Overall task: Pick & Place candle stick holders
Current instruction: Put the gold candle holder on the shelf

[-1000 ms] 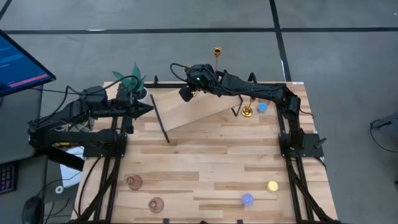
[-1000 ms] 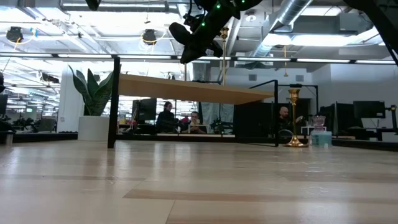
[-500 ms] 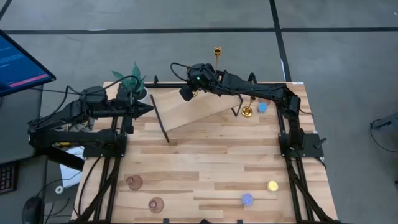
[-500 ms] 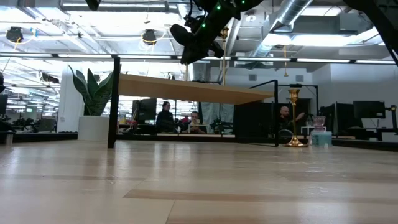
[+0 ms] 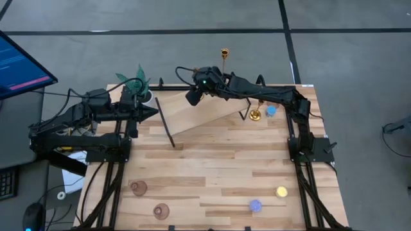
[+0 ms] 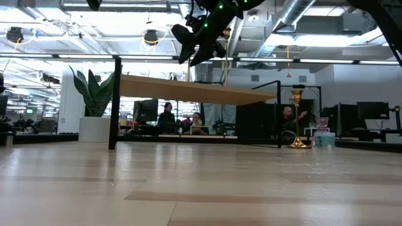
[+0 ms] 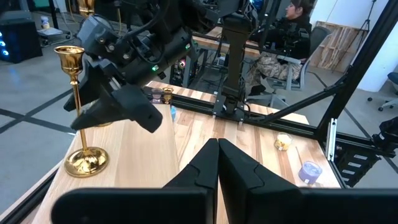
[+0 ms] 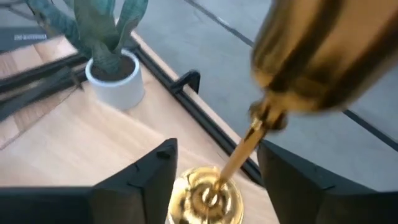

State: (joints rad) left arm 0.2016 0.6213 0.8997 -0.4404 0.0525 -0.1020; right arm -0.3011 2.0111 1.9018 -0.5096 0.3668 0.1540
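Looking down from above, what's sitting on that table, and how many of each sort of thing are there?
From the overhead view:
gold candlesticks: 3
pink holders: 3
blue lights: 2
yellow light: 1
potted plant: 1
Total: 10

A dark gripper (image 6: 200, 51) hangs above a raised wooden shelf (image 6: 188, 91). A gold candlestick (image 6: 296, 119) stands far right on the table (image 6: 201, 188), near seated people (image 6: 182, 120).
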